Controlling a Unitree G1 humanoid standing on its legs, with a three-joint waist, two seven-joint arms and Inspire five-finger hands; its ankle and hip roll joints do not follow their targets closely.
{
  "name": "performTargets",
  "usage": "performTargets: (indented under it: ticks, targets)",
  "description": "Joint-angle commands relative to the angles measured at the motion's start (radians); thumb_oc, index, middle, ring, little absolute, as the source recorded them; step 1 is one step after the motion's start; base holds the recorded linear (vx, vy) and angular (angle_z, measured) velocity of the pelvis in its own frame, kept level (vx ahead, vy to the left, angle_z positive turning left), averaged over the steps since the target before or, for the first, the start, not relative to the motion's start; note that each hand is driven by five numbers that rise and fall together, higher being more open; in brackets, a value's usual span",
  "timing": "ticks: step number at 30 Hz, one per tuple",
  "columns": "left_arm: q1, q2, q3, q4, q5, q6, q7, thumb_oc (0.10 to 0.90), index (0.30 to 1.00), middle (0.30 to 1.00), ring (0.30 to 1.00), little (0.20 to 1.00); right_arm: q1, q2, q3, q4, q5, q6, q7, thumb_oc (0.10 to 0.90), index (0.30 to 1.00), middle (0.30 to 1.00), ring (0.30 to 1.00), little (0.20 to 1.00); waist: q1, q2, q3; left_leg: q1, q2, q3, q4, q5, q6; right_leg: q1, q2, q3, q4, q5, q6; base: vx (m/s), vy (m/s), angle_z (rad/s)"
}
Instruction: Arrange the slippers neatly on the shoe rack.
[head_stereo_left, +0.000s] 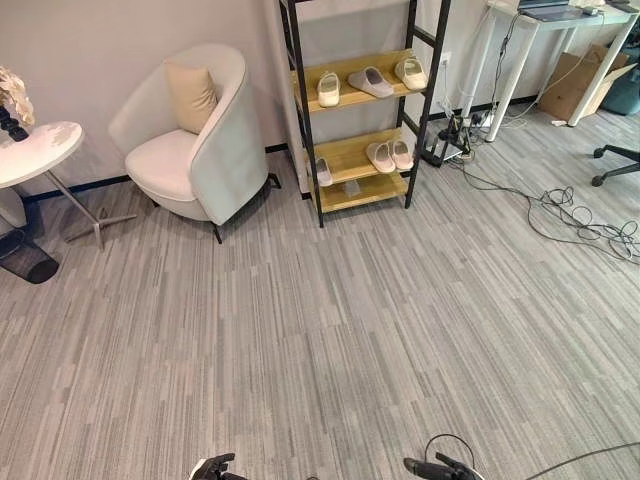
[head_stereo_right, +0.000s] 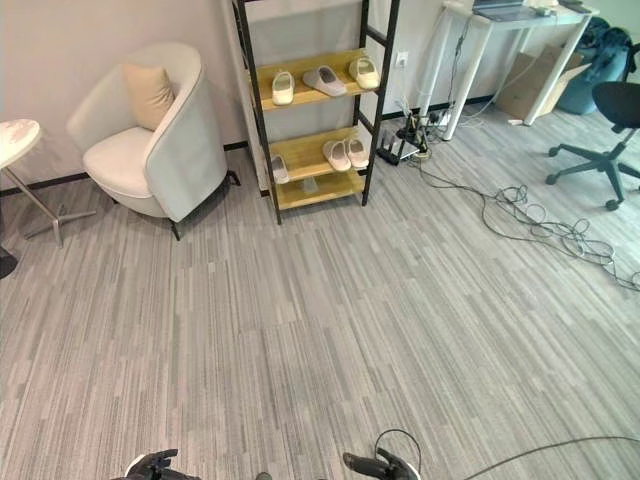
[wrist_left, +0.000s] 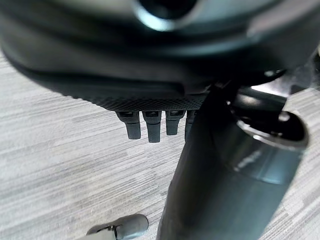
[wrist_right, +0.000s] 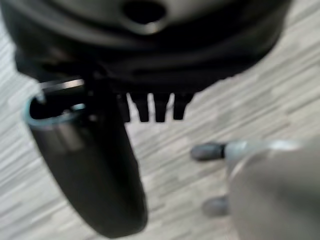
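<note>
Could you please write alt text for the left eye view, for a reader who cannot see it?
A black-framed shoe rack with wooden shelves stands against the wall across a grey striped floor, with three slippers on one shelf and three more on the shelf below. A white armchair stands to its left.

Even, bright indoor light; both wrist views blurred up close.

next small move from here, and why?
Probably step forward toward the shoe rack. It stands far across the floor by the wall, and both hands hang open over bare floor, holding nothing. The slippers lie on its shelves, a grey one skewed, well out of reach from here.
</note>
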Motion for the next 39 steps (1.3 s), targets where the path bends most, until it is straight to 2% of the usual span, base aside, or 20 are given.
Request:
performTargets:
  ticks: [1, 7, 14, 17, 18, 20, 21, 22, 23, 25, 26, 28, 30, 32, 33, 34, 36, 37, 38, 39]
  targets:
    - [-0.046, 0.032, 0.014, 0.029, -0.018, -0.025, 0.016, 0.8, 0.9, 0.9, 0.9, 0.9, 0.01, -0.024, -0.022, 0.022, -0.004, -0.014, -0.012, 0.8, 0.9, 0.9, 0.9, 0.9, 0.002, -0.041, -0.035, 0.013, 0.034, -0.003, 0.001, -0.074, -0.044, 0.015, -0.088, 0.021, 0.004, -0.045, 0.14, 0.0, 0.0, 0.0]
    - [-0.073, -0.001, -0.01, 0.041, -0.025, -0.01, 0.011, 0.8, 0.9, 0.9, 0.9, 0.9, 0.0, 0.005, 0.018, 0.025, -0.02, 0.003, 0.007, 0.8, 0.9, 0.9, 0.9, 0.9, -0.006, -0.04, -0.033, 0.016, 0.032, 0.008, 0.001, -0.072, -0.047, 0.017, -0.089, 0.023, 0.004, -0.047, 0.139, 0.01, -0.027, -0.01]
    - [-0.157, -0.065, -0.224, 0.009, 0.157, -0.003, 0.011, 0.8, 0.9, 0.9, 0.9, 0.9, -0.074, 0.043, 0.111, -0.061, 0.005, 0.007, 0.034, 0.8, 0.9, 0.9, 0.9, 0.9, -0.057, -0.024, 0.01, 0.002, 0.061, 0.05, 0.001, -0.064, -0.057, -0.048, -0.072, 0.06, 0.072, -0.045, 0.11, -0.04, -0.119, -0.2]
    - [-0.175, -0.067, -0.243, -0.003, 0.17, -0.002, 0.005, 0.8, 0.9, 0.9, 0.9, 0.9, -0.075, 0.048, 0.132, -0.052, -0.005, 0.013, 0.045, 0.8, 0.9, 0.9, 0.9, 0.9, -0.068, -0.018, 0.012, 0.009, 0.074, 0.065, 0.001, -0.061, -0.066, -0.057, -0.063, 0.07, 0.086, -0.057, 0.103, 0.03, -0.13, -0.32]
    - [-0.18, -0.061, -0.246, -0.021, 0.175, -0.007, 0.006, 0.8, 0.9, 0.9, 0.9, 0.9, -0.061, 0.045, 0.143, -0.025, -0.043, 0.023, 0.05, 0.8, 0.9, 0.9, 0.9, 0.9, -0.078, -0.016, 0.013, 0.03, 0.098, 0.085, 0.006, -0.06, -0.082, -0.061, -0.05, 0.085, 0.109, -0.073, 0.095, 0.11, -0.234, -0.28]
    - [-0.186, -0.05, -0.257, -0.039, 0.173, -0.01, 0.004, 0.8, 0.9, 0.9, 0.9, 0.9, -0.054, 0.026, 0.141, 0.007, -0.078, 0.038, 0.057, 0.8, 0.9, 0.9, 0.9, 0.9, -0.087, -0.03, 0.031, 0.001, 0.129, 0.114, 0.158, -0.099, -0.1, -0.056, -0.036, 0.116, 0.135, -0.094, 0.078, 0.11, -0.269, -0.36]
    - [-0.186, -0.05, -0.257, -0.039, 0.172, -0.01, 0.004, 0.8, 0.9, 0.9, 0.9, 0.9, -0.055, 0.026, 0.141, 0.007, -0.078, 0.037, 0.057, 0.8, 0.9, 0.9, 0.9, 0.9, -0.086, -0.029, 0.031, -0.003, 0.13, 0.114, 0.165, -0.104, -0.101, -0.057, -0.035, 0.117, 0.136, -0.094, 0.077, 0.07, -0.325, -0.55]
    - [-0.203, -0.043, -0.278, -0.072, 0.173, -0.01, 0.006, 0.8, 0.9, 0.9, 0.9, 0.9, -0.052, 0.008, 0.138, 0.026, -0.088, 0.05, 0.063, 0.8, 0.9, 0.9, 0.9, 0.9, -0.069, -0.047, 0.069, -0.11, 0.158, 0.099, 0.381, -0.054, -0.106, -0.036, -0.035, 0.121, 0.146, -0.102, 0.061, 0.07, -0.323, -0.36]
    - [-0.213, -0.042, -0.292, -0.088, 0.173, -0.011, 0.016, 0.8, 0.9, 0.9, 0.9, 0.9, -0.051, 0.006, 0.145, 0.027, -0.094, 0.052, 0.06, 0.8, 0.9, 0.9, 0.9, 0.9, -0.058, -0.059, 0.091, -0.162, 0.147, 0.077, 0.484, -0.033, -0.093, -0.026, -0.039, 0.124, 0.154, -0.106, 0.052, 0.12, -0.389, -0.21]
    - [-0.214, -0.045, -0.32, -0.113, 0.181, -0.02, 0.019, 0.8, 0.9, 0.9, 0.9, 0.9, -0.043, 0.004, 0.156, 0.027, -0.105, 0.052, 0.062, 0.8, 0.9, 0.9, 0.9, 0.9, -0.04, -0.07, 0.112, -0.264, 0.106, 0.062, 0.549, -0.053, -0.065, -0.01, -0.045, 0.133, 0.161, -0.129, 0.048, 0.22, -0.156, -0.09]
    - [-0.193, -0.044, -0.317, -0.114, 0.187, -0.023, 0.021, 0.8, 0.9, 0.9, 0.9, 0.9, -0.039, -0.003, 0.148, 0.027, -0.093, 0.049, 0.067, 0.8, 0.9, 0.9, 0.9, 0.9, -0.014, -0.067, 0.108, -0.336, 0.073, 0.082, 0.479, -0.075, -0.048, 0.03, -0.04, 0.146, 0.135, -0.147, 0.05, 0.4, -0.025, -0.21]
    - [-0.177, -0.046, -0.313, -0.103, 0.195, -0.023, 0.024, 0.8, 0.9, 0.9, 0.9, 0.9, -0.037, -0.002, 0.146, 0.02, -0.089, 0.046, 0.07, 0.8, 0.9, 0.9, 0.9, 0.9, 0.004, -0.064, 0.107, -0.349, 0.065, 0.096, 0.415, -0.052, -0.045, 0.06, -0.038, 0.154, 0.12, -0.156, 0.052, 0.33, 0.026, -0.32]
    - [-0.157, -0.05, -0.303, -0.063, 0.22, -0.016, 0.033, 0.8, 0.9, 0.9, 0.9, 0.9, -0.048, -0.002, 0.158, 0.009, -0.099, 0.038, 0.065, 0.8, 0.9, 0.9, 0.9, 0.9, 0.037, -0.05, 0.101, -0.382, 0.051, 0.119, 0.26, 0.034, -0.054, 0.116, -0.02, 0.168, 0.094, -0.174, 0.056, 0.41, 0.055, -0.25]
    - [-0.138, -0.052, -0.289, -0.015, 0.234, -0.009, 0.03, 0.8, 0.9, 0.9, 0.9, 0.9, -0.068, -0.003, 0.163, -0.001, -0.101, 0.027, 0.054, 0.8, 0.9, 0.9, 0.9, 0.9, 0.065, -0.051, 0.089, -0.423, 0.041, 0.154, 0.126, 0.056, -0.054, 0.164, -0.01, 0.198, 0.078, -0.194, 0.065, 0.42, 0.071, -0.24]
    - [-0.138, -0.052, -0.289, -0.014, 0.235, -0.009, 0.03, 0.8, 0.9, 0.9, 0.9, 0.9, -0.068, -0.002, 0.163, -0.001, -0.101, 0.026, 0.054, 0.8, 0.9, 0.9, 0.9, 0.9, 0.066, -0.056, 0.09, -0.418, 0.036, 0.158, 0.121, 0.057, -0.054, 0.166, -0.015, 0.198, 0.077, -0.196, 0.066, 0.48, 0.139, -0.42]
    - [-0.108, -0.047, -0.258, 0.019, 0.238, -0.002, 0.032, 0.8, 0.9, 0.9, 0.9, 0.9, -0.083, -0.004, 0.152, -0.009, -0.09, 0.022, 0.047, 0.8, 0.9, 0.9, 0.9, 0.9, 0.085, -0.062, 0.077, -0.442, 0.036, 0.209, 0.077, 0.07, -0.049, 0.195, -0.013, 0.226, 0.084, -0.209, 0.071, 0.51, 0.185, -0.41]
    - [-0.074, -0.046, -0.225, 0.043, 0.235, 0.007, 0.033, 0.8, 0.9, 0.9, 0.9, 0.9, -0.092, 0.007, 0.149, -0.015, -0.087, 0.02, 0.046, 0.8, 0.9, 0.9, 0.9, 0.9, 0.098, -0.064, 0.055, -0.419, 0.039, 0.217, 0.053, 0.081, -0.038, 0.206, -0.008, 0.247, 0.095, -0.213, 0.076, 0.54, 0.201, -0.41]
    - [-0.047, -0.027, -0.179, 0.063, 0.219, 0.019, 0.038, 0.8, 0.9, 0.9, 0.9, 0.9, -0.093, 0.021, 0.141, -0.035, -0.089, 0.02, 0.043, 0.8, 0.9, 0.9, 0.9, 0.9, 0.108, -0.08, 0.032, -0.426, 0.033, 0.206, 0.105, 0.124, -0.019, 0.201, -0.02, 0.245, 0.129, -0.2, 0.091, 0.54, 0.202, -0.51]
    - [-0.039, -0.021, -0.169, 0.085, 0.223, 0.025, 0.042, 0.8, 0.9, 0.9, 0.9, 0.9, -0.094, 0.03, 0.141, -0.039, -0.09, 0.018, 0.039, 0.8, 0.9, 0.9, 0.9, 0.9, 0.114, -0.104, 0.023, -0.426, 0.016, 0.201, 0.128, 0.115, -0.007, 0.193, -0.033, 0.238, 0.165, -0.178, 0.11, 0.75, 0.295, -0.67]
    - [-0.033, -0.018, -0.166, 0.109, 0.241, 0.033, 0.04, 0.8, 0.9, 0.9, 0.9, 0.9, -0.097, 0.041, 0.146, -0.042, -0.097, 0.013, 0.042, 0.8, 0.9, 0.9, 0.9, 0.9, 0.124, -0.133, 0.011, -0.43, 0.0, 0.201, 0.167, 0.088, 0.004, 0.183, -0.051, 0.238, 0.222, -0.089, 0.163, 0.5, 0.206, -0.53]
